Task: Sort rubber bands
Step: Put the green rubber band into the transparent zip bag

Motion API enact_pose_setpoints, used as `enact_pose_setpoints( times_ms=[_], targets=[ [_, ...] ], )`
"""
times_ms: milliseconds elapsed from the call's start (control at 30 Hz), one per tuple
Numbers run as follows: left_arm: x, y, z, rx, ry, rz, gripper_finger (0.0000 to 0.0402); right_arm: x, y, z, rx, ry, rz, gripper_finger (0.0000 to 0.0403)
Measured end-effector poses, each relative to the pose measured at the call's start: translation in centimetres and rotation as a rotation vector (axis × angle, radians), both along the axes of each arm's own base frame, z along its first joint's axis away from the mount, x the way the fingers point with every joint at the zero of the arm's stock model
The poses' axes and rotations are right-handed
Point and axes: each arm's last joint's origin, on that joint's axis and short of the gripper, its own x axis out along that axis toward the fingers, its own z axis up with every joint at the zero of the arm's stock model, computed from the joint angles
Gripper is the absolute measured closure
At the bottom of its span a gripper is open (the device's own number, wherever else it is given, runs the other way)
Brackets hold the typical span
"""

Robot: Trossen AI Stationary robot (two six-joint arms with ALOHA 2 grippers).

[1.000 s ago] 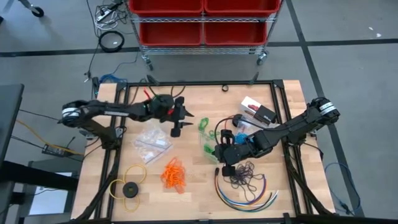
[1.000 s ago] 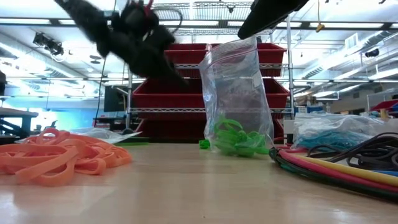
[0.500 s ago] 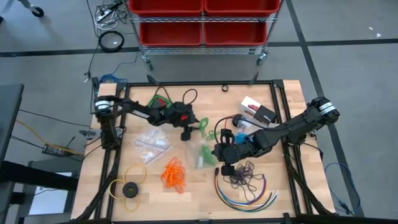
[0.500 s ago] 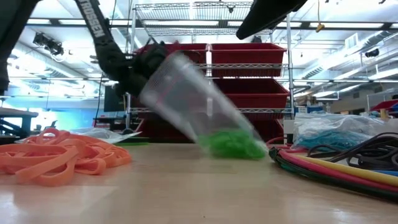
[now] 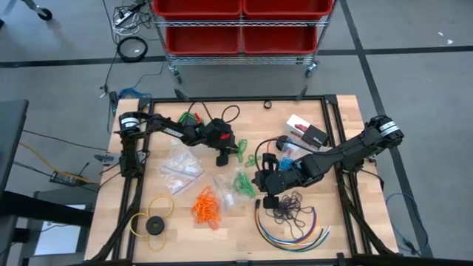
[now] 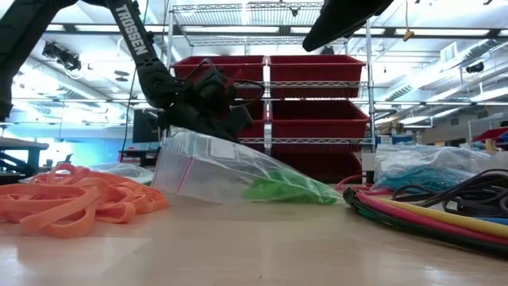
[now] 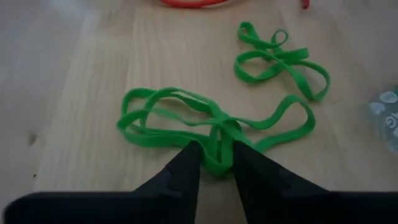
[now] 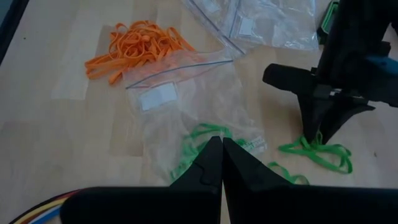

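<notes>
Now toppled at frame centre: clear plastic zip bag (image 5: 228, 189) of green rubber bands; left gripper (image 7: 216, 163) pinching loose green rubber loops (image 7: 211, 127), right gripper (image 8: 222, 155) shut empty; bagging interrupted

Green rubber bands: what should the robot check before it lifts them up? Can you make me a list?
1. Left gripper closed around the loose green rubber bands: ok, fingers pinch a strand.
2. All the loose green bands caught: not ok, a second bunch lies apart.
3. Plastic bag ready to fill: not ok, it lies flat on the table.
4. Right gripper holding the bag: not ok, shut empty above the bag.
5. Orange rubber bands out of the way: ok.
</notes>
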Motion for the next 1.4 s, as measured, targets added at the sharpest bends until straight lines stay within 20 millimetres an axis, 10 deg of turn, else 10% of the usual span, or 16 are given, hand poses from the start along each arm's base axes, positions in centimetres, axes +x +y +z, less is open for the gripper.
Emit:
enact_pose_setpoints(
  times_ms=[233,667,1033,1400],
  targets=[
    [-0.1,0.0,0.3,0.019,-0.004,-0.023,0.0389,0.0,0.0,0.0,0.009,-0.001,-0.008,0.0403],
    [-1.3,-0.4,6.6,0.082,-0.112,-0.032,0.0388,0.9,0.4,-1.8,0.029,0.002,-0.027,0.0403],
    [-2.2,-0.2,4.3,0.109,0.084,-0.004,0.0384,4.6,1.8,-6.1,0.172,-0.048,-0.026,0.0347],
    [-2.8,-0.4,3.7,0.085,0.151,-0.012,0.0298,6.2,1.4,-5.5,0.313,-0.109,-0.1,0.0276]
  ],
)
